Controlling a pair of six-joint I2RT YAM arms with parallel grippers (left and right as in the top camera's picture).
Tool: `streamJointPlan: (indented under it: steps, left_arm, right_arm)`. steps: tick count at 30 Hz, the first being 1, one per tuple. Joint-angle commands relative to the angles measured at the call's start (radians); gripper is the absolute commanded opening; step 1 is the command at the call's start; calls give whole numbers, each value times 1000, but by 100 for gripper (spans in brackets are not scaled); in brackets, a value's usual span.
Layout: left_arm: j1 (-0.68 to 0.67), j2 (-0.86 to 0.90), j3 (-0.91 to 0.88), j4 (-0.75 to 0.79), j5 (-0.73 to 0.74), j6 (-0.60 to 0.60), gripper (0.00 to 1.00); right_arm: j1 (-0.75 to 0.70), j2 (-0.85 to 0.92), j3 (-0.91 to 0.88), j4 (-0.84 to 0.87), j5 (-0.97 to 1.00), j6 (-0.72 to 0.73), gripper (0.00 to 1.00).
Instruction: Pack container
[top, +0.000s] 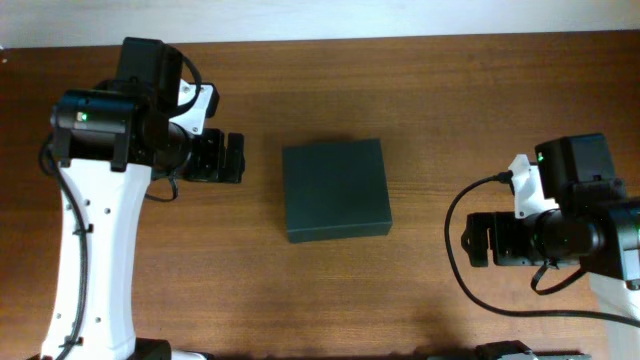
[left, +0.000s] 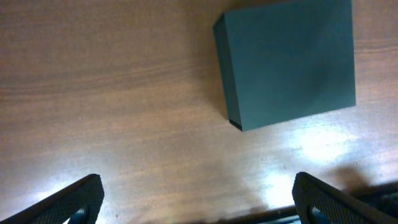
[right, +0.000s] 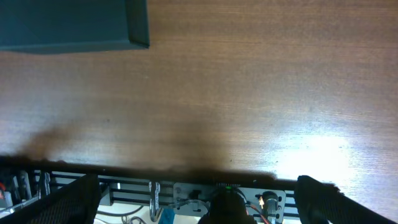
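We're looking down on the wooden table (top: 430, 90), and there's the container (top: 335, 190), dark green-black and matte, lying flat just right of the middle of the overhead frame. Its lid looks to be down, as far as we can tell; the top face reads as one smooth panel.

Over at the left of the frame, the left gripper (top: 238, 160) points toward the box's upper left corner. It is near but not touching, with a strip of bare wood between them. From the left wrist camera we get both fingers (left: 81, 199) poking in at the lower corners of the frame, spread wide with only tabletop between them. The jaws are fully apart and holding nothing. The container fills the upper right of that view, one corner turned toward us, with a small dark notch at its lowest corner.

On the right side of the overhead frame, the right gripper (top: 472, 240) sits lower, about level with the box's bottom edge. It faces left and is well apart from the box. A black cable (top: 452, 250) loops around beside it. Its wrist camera tells the same story: two fingers (right: 323, 199) at the lower corners, gaping wide and gripping nothing. Up in the top left of that view we catch just a corner of the container. Along the bottom runs the table's edge with a metal rail (right: 180, 186) and some wiring beneath.
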Motion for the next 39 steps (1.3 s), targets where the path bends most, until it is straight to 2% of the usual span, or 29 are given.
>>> streamJointPlan:
  steps: [1, 39]
  left_arm:
    - [5, -13, -46, 45, -11, -10, 99]
    - [5, -10, -50, 55, -11, -10, 99]
  right_arm:
    - [5, 16, -6, 29, 21, 8, 99]
    - [5, 65, -6, 63, 20, 8, 99]
